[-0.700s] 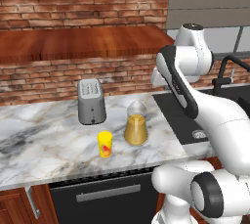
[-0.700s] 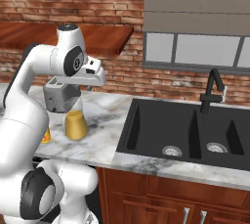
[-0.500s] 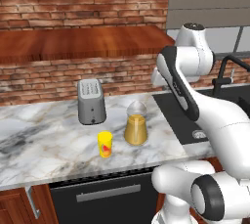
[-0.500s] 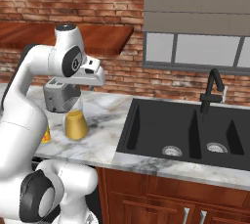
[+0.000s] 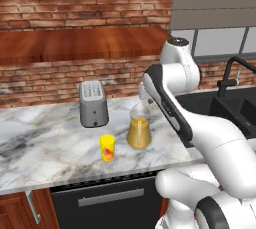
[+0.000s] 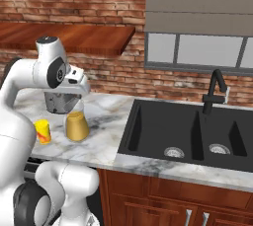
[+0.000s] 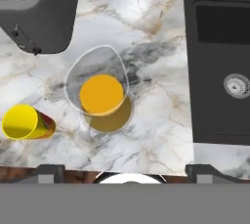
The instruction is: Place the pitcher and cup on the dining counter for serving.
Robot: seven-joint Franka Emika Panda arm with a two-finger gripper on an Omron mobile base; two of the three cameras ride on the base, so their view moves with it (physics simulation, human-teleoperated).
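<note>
Gripper (image 7: 125, 173) jaws stand wide apart and empty above the pitcher (image 5: 139, 129), which sits near the marble counter's (image 5: 45, 148) front edge. Looking straight down, the hand view reveals its amber liquid through the clear rim; the base views show its conical side. Just beside it stands the yellow cup (image 5: 107, 147).

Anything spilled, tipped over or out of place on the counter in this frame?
Nothing stands out. The pitcher stands upright with its liquid inside, the cup stands upright beside it, apart from it, and the toaster sits behind them. No spill shows on the marble counter. The gripper, open, hangs above the pitcher.
</note>
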